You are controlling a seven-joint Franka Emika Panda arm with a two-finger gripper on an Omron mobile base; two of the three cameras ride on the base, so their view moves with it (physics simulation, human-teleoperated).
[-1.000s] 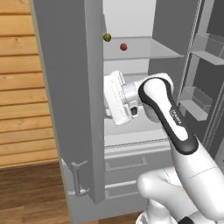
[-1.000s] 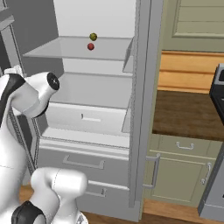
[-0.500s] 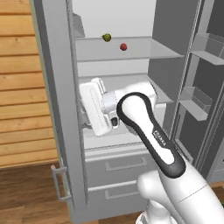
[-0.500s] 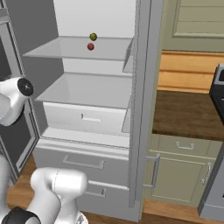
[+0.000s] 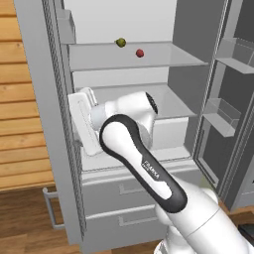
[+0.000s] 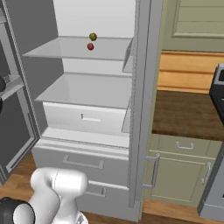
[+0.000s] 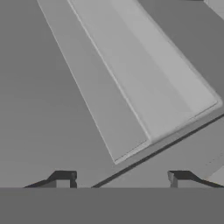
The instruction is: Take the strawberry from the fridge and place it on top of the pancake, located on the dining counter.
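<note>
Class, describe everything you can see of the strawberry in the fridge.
The strawberry is a tiny, dark red, rounded fruit with a smooth, matte look. It sits on the upper shelf of the open fridge, near the shelf's middle. A small olive-green fruit lies close beside it, slightly farther back. Nothing else touches it.

Hand (image 7: 121,180) fingertips (image 7: 63,178) stood apart, nothing between them. They faced a pale grey fridge (image 7: 144,83) panel running diagonally, darker grey surfaces alongside.
</note>
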